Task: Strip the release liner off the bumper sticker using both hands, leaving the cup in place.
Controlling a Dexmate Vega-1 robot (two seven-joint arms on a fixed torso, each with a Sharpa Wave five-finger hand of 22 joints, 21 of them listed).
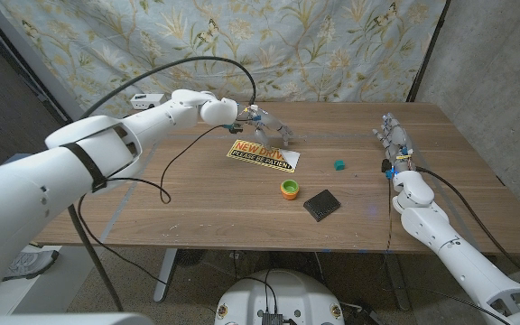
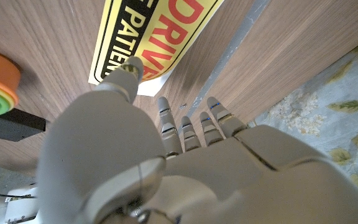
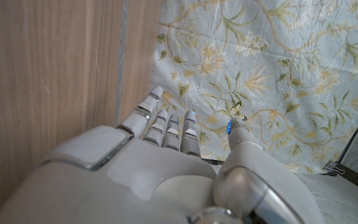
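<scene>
Approach step: my left hand (image 1: 264, 122) over bumper sticker (image 1: 262, 154), fingers (image 2: 185, 127) spread, empty. Right hand (image 1: 394, 144) idle, fingers apart, holding nothing. Next: pinch corner, avoid cup (image 1: 289, 189).

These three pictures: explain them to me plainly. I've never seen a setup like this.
A two-armed robot stands at a wooden table. The wide picture looks down from its head; the other two come from cameras on its wrists, looking along the palms of its own hands.

The left hand reaches to the far edge of a yellow bumper sticker; its wrist view shows a fingertip at the sticker's edge, though whether it grips is unclear. The right hand waits near the table's right side, fingers apart, holding nothing.

Also on the table: a small orange and green cup, a black square and a small green piece.
</scene>
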